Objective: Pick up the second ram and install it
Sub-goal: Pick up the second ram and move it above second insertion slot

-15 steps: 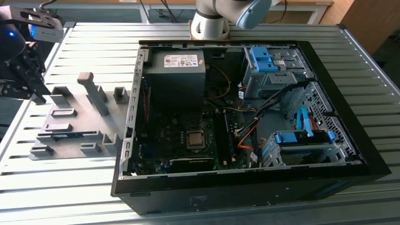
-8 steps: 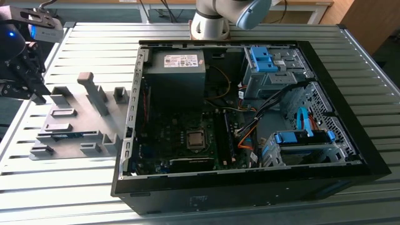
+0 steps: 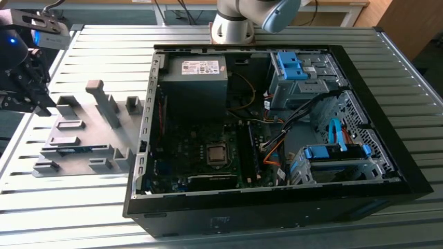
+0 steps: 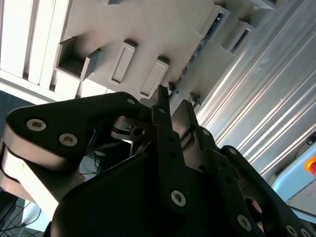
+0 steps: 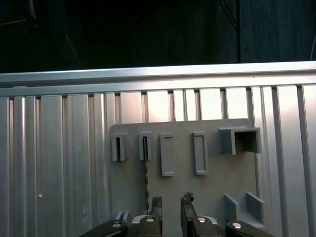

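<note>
The fingers (image 5: 186,201) stand apart with nothing between them. Only bare grey plate shows through the gap in the first wrist view, so they are released and carry nothing. They hang above the grey fixture (image 5: 212,187), apparently well clear of it, out by the bench's edge on the exterior view's left. The second ram (image 5: 146,177) stands on its long edge in that fixture with one end tucked into a narrow slot block, so in the first wrist view it reads as a thin dark line. It runs just beside one finger rather than through the gap. In the second wrist view the same stick shows as a dark strip along the plate beyond the fingertip. The fixture lies on the slatted bench (image 3: 97,46) next to the open computer case (image 3: 387,171), which fills the middle of the bench toward the exterior view's right. The main hazard, as I judge it, is that sideways offset. If the fingers come straight down from here, one could land on the board's top edge or on a slot block and press the stick into the fixture instead of straddling it. The board also offers only a thin edge to grip, so a grasp taken off-centre or aslant may let it tilt, bind in its slots on the way out, or slip free.
</note>
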`<state>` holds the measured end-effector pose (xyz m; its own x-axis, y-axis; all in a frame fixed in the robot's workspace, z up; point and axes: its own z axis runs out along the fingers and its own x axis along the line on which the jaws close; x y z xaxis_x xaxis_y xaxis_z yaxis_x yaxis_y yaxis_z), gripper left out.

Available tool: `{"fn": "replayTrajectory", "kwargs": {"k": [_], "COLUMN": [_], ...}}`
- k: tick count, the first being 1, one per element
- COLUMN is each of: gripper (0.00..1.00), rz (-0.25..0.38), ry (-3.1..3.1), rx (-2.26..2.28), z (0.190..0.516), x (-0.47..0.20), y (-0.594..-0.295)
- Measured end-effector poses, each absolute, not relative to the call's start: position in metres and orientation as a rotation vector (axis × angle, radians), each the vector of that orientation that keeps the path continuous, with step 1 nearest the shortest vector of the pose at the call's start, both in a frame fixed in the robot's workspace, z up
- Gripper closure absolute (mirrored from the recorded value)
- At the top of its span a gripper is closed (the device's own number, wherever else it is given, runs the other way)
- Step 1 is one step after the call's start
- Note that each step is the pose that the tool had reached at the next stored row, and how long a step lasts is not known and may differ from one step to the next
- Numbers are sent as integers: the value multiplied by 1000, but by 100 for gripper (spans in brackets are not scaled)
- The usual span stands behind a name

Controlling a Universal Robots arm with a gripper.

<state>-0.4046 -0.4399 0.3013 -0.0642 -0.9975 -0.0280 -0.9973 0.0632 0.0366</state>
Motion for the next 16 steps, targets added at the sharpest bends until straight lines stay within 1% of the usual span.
{"fn": "replayTrajectory", "kwargs": {"k": [16], "gripper": [71], "rz": [-72], "ry": [-2297], "rx": [2136], "z": [297], "x": [-405], "y": [-441]}}
